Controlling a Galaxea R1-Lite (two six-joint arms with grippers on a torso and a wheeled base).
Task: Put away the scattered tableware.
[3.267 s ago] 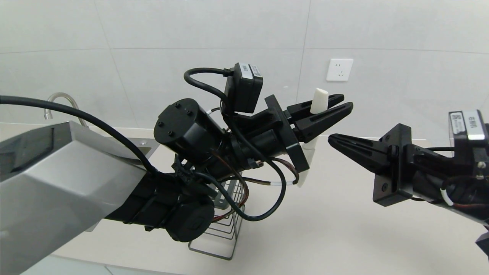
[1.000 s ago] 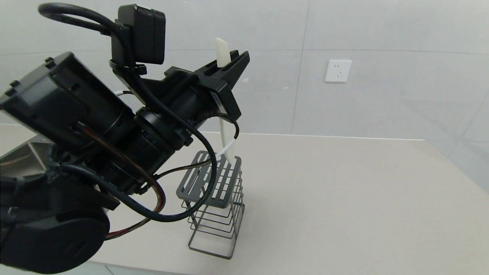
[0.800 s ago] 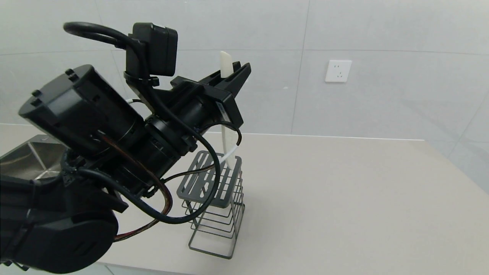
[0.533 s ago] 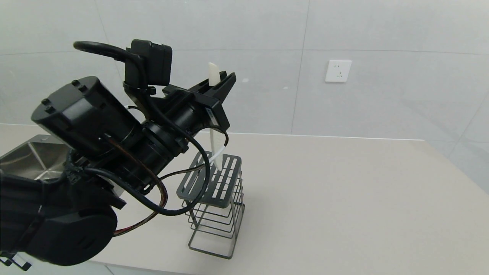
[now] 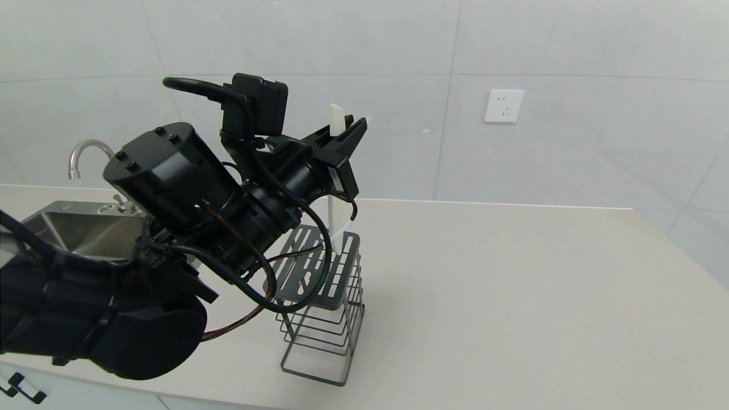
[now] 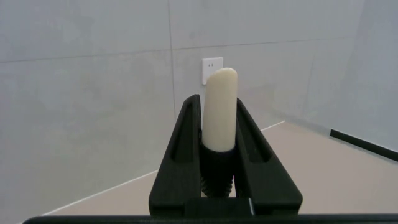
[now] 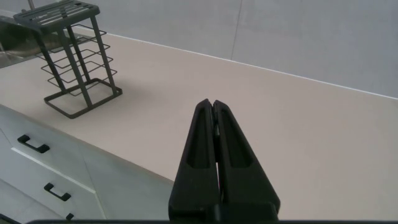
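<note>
My left gripper (image 5: 347,132) is shut on a white knife (image 5: 337,118), which stands upright with its handle on top. The thin white blade (image 5: 337,225) hangs down to the slotted top of the dark wire knife rack (image 5: 340,279) on the counter. Its tip meets the rack's right-hand slots, and I cannot tell whether it is inside one. In the left wrist view the rounded handle (image 6: 220,109) stands between the fingers of the left gripper (image 6: 219,104). My right gripper (image 7: 212,104) is shut on nothing, hovering over the counter well away from the rack (image 7: 73,59).
A steel sink (image 5: 74,228) with a curved tap (image 5: 85,151) lies at the counter's left end. The beige counter (image 5: 512,285) stretches right of the rack. A wall socket (image 5: 503,105) sits on the tiled wall. Drawers (image 7: 37,149) run below the counter's front edge.
The left arm has lowered the knife toward the rack and shifted it slightly right in the last half second. The right gripper, shut beside the knife 3.3 s ago, has left the head view.
</note>
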